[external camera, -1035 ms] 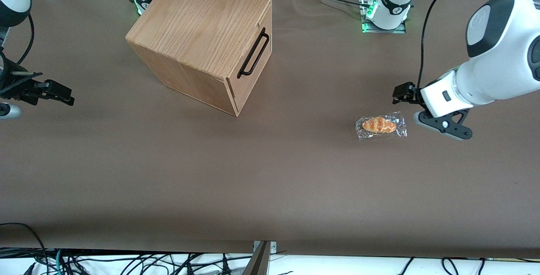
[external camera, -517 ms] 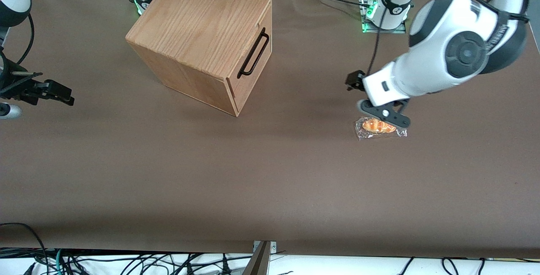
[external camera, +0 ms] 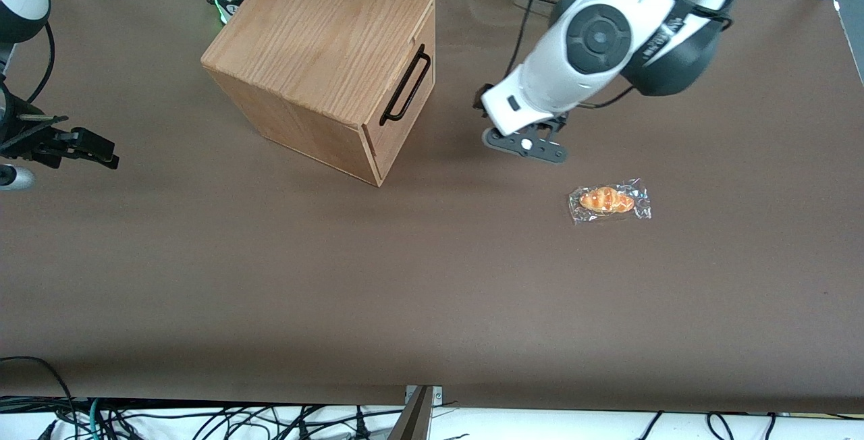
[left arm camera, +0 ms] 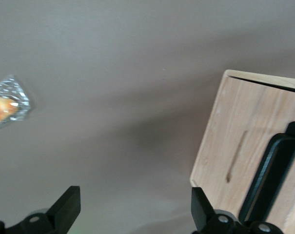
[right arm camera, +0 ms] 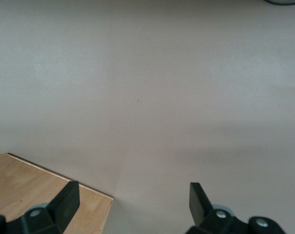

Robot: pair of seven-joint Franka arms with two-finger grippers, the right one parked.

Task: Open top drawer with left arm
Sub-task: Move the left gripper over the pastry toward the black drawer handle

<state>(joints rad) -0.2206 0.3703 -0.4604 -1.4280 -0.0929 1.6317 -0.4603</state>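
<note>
Jaws spread wide and holding nothing, the gripper [left arm camera: 132,214] of the left arm [external camera: 594,42] hangs above the bare brown table [external camera: 432,278], in the gap between the wooden cabinet [external camera: 324,55] and a wrapped bread roll [external camera: 609,200]. Its two dark fingers [left arm camera: 64,209] stand well apart, with only tabletop showing between them. Just beside one fingertip, in the wrist view, lies the lower corner of the top drawer [left arm camera: 254,161] and the end of its black bar handle [left arm camera: 274,170]; nothing touches either of them. From the front, the gripper sits in front of the drawer's face, apart from it, at about the height of the handle's lower end. That drawer is shut, its front panel level with the cabinet's edge, the handle running along the panel's length. On the gripper's working-arm side, and nearer the front camera, the roll rests flat in its clear wrapper, well clear of the fingers. The cabinet stands turned at an angle on the table, toward the parked arm's end.
</note>
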